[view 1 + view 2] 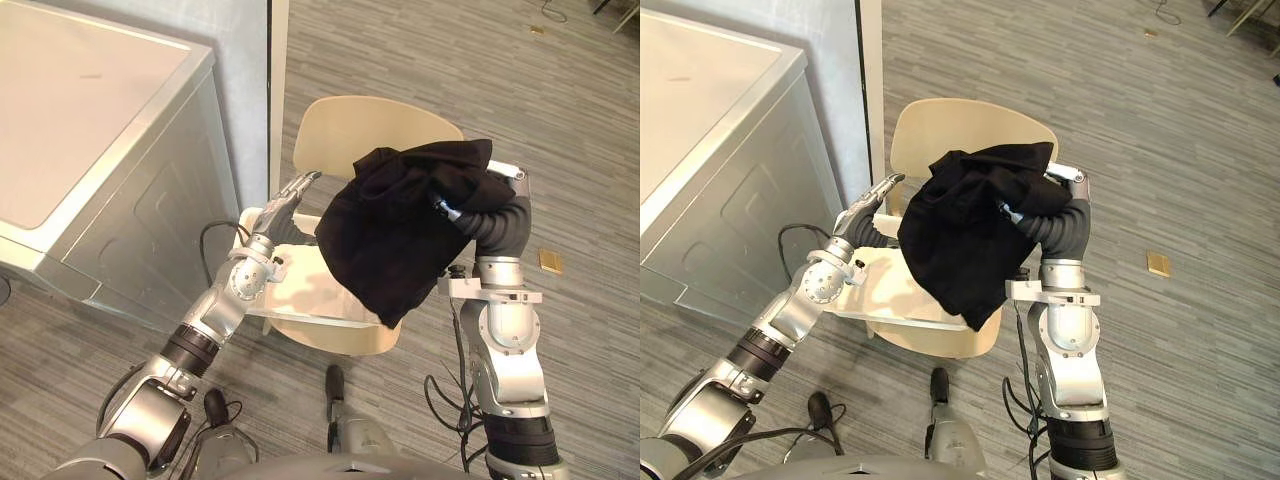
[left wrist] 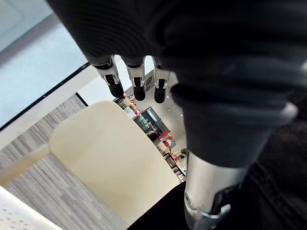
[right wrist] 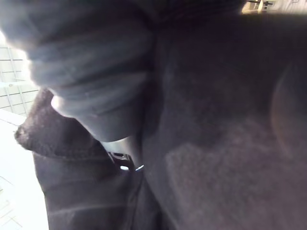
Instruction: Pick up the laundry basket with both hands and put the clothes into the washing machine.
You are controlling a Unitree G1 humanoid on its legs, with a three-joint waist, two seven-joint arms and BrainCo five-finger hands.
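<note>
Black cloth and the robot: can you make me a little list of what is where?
black cloth: draped over the right hand, hanging above the basket
right hand: raised, mostly covered by the cloth
left hand: open, fingers straight, holding nothing, beside the cloth
basket: white, sitting on the chair seat
chair: pale wood, under the basket
washing machine: silver-grey, on the robot's left, beside the chair

washing machine (image 1: 100, 130) left of chair (image 1: 370, 125) | basket (image 1: 305, 290) on chair seat | garment (image 1: 395, 235) above basket, right of left hand (image 1: 282, 205)
</note>
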